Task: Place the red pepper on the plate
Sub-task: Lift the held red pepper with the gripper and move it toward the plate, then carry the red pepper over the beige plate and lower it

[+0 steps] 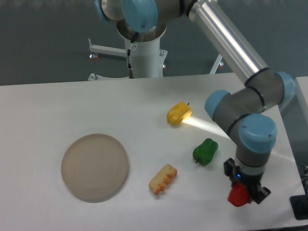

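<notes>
The red pepper (pixel 237 196) is small, glossy and bright red, rounded in shape. It sits clamped in the gripper (pixel 243 195), near the desk's (pixel 57 110) front right corner. The plate (pixel 95 166) is a large, flat, beige disc with a low rim, lying bare toward the desk's front left. A green pepper (pixel 205 151), a yellow pepper (pixel 178 113) and a ridged yellow piece (pixel 162 178) lie between.
</notes>
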`<state>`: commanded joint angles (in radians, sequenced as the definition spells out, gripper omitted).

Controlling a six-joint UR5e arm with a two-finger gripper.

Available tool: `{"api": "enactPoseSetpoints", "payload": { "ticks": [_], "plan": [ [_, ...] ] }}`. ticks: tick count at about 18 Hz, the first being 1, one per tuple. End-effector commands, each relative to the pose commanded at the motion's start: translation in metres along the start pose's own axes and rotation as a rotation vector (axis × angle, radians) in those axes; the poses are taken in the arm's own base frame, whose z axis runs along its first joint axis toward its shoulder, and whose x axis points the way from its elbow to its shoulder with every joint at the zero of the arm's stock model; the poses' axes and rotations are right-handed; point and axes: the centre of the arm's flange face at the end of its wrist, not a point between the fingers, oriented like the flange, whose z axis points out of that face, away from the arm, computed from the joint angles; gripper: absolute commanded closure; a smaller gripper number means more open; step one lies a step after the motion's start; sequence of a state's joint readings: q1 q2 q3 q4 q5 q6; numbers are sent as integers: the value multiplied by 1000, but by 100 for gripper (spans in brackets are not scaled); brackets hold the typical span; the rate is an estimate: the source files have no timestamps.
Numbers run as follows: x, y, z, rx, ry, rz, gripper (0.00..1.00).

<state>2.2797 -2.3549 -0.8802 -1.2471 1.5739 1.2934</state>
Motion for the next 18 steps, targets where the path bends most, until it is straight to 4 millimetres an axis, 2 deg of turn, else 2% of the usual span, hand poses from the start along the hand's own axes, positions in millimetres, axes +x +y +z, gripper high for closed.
{"api": "enactPoseSetpoints", "payload": {
  "ticks": [4,6,8,10,12,18],
  "plan": [
    [53,-38,-33,9,19,-35,45],
    [90,-56,-58,18,31,-71,45],
    [120,-70,-72,13,54,-119,45],
    [150,-85,-74,-7,101,-145,45],
    [174,-103,-63,-26,137,-177,45],
    [228,-143,-40,-101,220,-250,45]
  ]
}}
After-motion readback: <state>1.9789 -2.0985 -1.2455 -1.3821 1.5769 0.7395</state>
